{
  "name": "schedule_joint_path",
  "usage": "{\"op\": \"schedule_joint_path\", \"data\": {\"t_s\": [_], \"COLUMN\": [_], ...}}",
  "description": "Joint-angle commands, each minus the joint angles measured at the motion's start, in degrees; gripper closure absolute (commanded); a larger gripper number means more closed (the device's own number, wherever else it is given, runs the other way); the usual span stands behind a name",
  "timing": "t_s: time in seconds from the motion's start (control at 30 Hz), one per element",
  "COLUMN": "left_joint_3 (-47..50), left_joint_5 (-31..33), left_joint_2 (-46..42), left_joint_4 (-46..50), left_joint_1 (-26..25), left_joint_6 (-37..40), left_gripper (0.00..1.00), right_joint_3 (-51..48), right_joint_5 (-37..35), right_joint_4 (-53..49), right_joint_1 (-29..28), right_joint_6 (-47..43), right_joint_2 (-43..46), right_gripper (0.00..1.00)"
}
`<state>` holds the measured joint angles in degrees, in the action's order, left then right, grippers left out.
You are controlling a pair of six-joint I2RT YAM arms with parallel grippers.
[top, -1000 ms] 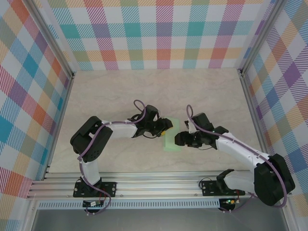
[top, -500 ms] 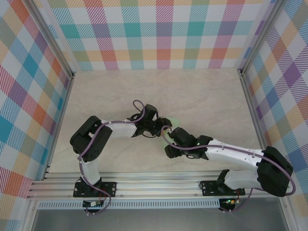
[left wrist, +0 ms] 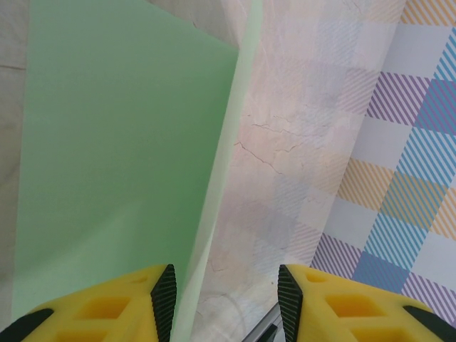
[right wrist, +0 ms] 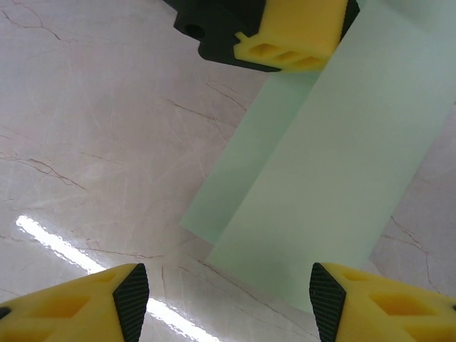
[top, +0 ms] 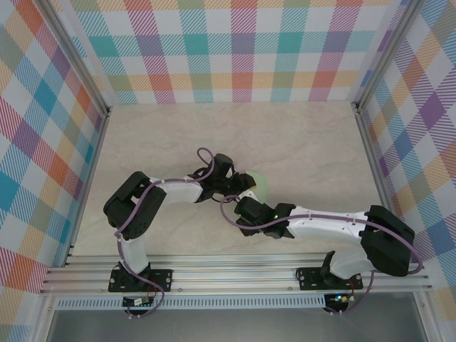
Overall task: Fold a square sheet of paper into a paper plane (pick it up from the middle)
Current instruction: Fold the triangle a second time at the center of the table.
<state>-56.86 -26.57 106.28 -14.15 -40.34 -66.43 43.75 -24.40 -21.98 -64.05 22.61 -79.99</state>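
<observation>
Since the left hand is half open and grips nothing, with one finger over the paper and the other over the bare surface, it should press down softly so the paper cannot slide. The paper lies on the surface just beside both hands, folded over, with one layer peeking out past the other. The right hand is wide, holds nothing, and points at a corner of the paper. I think it should go in low, slip one finger under the top layer, lift slowly, and line the edges up before pressing the crease. A quick pull could tear or skew it.
</observation>
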Motion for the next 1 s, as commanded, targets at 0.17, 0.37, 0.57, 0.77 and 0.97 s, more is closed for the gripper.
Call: {"op": "schedule_joint_path", "data": {"t_s": [0.17, 0.37, 0.57, 0.77, 0.97], "left_joint_3": [-1.2, -1.4, -1.4, -1.5, -1.6], "left_joint_5": [-1.4, -1.3, -1.2, -1.0, 0.0], "left_joint_2": [-0.9, -0.9, -0.8, -0.9, -1.6], "left_joint_4": [-1.9, -1.5, -1.0, -0.4, 1.1], "left_joint_1": [0.4, 0.3, 0.4, 0.4, 0.4], "left_joint_6": [-0.5, -0.5, -0.3, 0.0, 0.8], "left_gripper": [0.56, 0.55, 0.55, 0.55, 0.55], "right_joint_3": [4.1, 4.5, 4.7, 5.3, 5.2], "right_joint_5": [-6.5, -10.2, -10.2, -10.1, -6.6], "right_joint_4": [-2.5, -4.7, -5.3, -5.8, -5.7], "right_joint_1": [-1.7, -1.7, -1.7, -1.7, -0.8], "right_joint_6": [1.2, 2.9, 3.5, 3.7, 3.2], "right_joint_2": [-3.4, -3.1, -2.3, -2.1, -1.4], "right_gripper": [0.37, 0.50, 0.60, 0.69, 0.84]}}
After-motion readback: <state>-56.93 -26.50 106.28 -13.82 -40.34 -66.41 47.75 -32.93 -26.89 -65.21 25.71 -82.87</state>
